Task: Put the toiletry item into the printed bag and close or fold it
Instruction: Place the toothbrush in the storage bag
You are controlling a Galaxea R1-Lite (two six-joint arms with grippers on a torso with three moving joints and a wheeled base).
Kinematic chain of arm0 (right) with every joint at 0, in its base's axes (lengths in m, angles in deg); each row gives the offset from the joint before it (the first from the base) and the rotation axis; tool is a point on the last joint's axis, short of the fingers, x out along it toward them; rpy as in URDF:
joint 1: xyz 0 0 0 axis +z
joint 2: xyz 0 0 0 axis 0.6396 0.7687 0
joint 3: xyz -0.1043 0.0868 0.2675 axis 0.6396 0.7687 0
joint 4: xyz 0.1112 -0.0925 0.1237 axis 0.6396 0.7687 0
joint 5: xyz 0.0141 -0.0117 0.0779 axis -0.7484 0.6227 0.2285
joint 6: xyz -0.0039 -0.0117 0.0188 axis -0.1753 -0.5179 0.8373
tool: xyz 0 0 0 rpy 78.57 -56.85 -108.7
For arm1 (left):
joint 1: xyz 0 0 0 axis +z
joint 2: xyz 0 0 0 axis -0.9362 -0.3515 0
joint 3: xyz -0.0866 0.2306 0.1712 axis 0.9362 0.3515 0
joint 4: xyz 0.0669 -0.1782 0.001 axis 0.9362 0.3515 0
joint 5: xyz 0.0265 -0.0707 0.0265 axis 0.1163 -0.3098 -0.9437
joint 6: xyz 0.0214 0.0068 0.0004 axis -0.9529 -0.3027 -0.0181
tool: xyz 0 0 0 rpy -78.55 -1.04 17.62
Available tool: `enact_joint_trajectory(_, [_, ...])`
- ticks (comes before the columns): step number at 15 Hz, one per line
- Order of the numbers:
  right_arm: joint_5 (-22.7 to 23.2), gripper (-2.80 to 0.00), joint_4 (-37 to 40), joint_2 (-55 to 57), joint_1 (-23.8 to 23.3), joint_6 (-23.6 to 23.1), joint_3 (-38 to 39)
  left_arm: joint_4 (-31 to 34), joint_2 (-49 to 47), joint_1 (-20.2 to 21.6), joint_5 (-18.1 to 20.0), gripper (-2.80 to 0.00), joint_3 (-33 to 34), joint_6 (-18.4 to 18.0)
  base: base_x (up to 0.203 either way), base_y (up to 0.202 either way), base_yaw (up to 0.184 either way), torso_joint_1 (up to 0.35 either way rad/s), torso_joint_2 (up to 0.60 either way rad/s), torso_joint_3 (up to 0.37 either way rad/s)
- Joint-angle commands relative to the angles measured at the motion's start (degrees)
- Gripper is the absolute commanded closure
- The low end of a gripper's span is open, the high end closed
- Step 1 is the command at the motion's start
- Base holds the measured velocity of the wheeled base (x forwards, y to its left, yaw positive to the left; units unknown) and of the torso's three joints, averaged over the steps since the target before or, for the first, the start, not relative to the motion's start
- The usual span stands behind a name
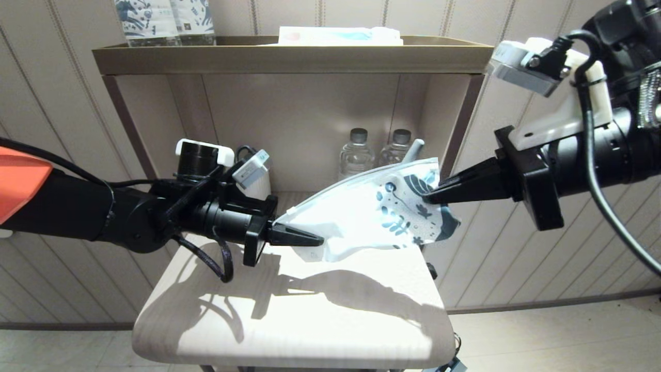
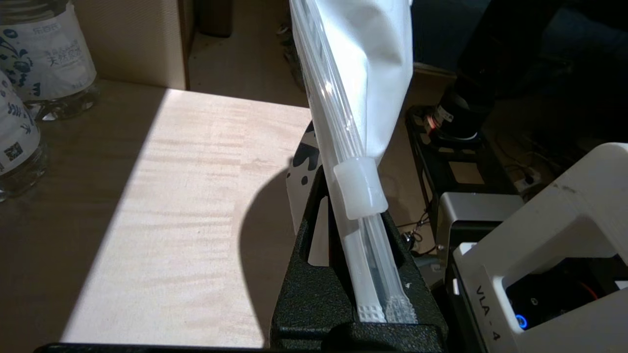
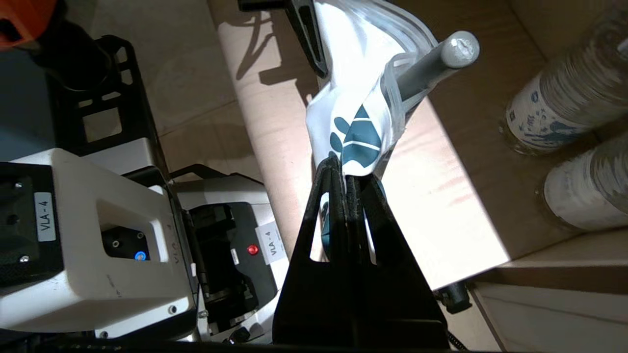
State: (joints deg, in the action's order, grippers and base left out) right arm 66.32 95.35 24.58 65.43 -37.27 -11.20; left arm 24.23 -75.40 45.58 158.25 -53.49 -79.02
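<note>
Hanging above the pale wooden table (image 1: 289,330), the printed bag (image 1: 361,217) is stretched between both arms. The left gripper (image 1: 310,238) is clenched on its white zip strip (image 2: 353,147) end (slider over the fingers), and the right gripper (image 1: 431,196) pinches the leaf-printed end. The toothbrush (image 3: 436,61) sits inside, its grey end poking from the bag's top. Behind stand two water bottles (image 1: 374,152) under a shelf (image 1: 289,57).

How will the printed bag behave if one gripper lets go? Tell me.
The printed bag is probably floppy: it sags and creases between the left gripper and right gripper. It looks light and thin. The toothbrush pokes out one end, so it might slide out.
</note>
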Motion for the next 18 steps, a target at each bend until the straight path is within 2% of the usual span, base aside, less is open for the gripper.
enact_joint_trajectory(1, [0.2,0.0,0.5,-0.1,0.6,0.0,-2.2,-0.1,-0.1,0.0,0.4,0.0,0.0,-0.1,0.0,0.0,0.0,0.0,0.0,0.0])
enact_joint_trajectory(9, [-0.7,0.0,2.9,3.2,0.2,0.2,-10.0,-0.2,0.6,0.0,0.4,0.0,0.0,-0.4,0.0,0.0,0.0,0.0,0.0,0.0])
enact_joint_trajectory(18, [-0.7,0.0,3.3,2.6,0.1,0.2,-9.1,-0.3,2.9,1.1,0.3,0.0,-0.3,-0.2,0.0,0.0,0.0,0.0,0.0,0.0])
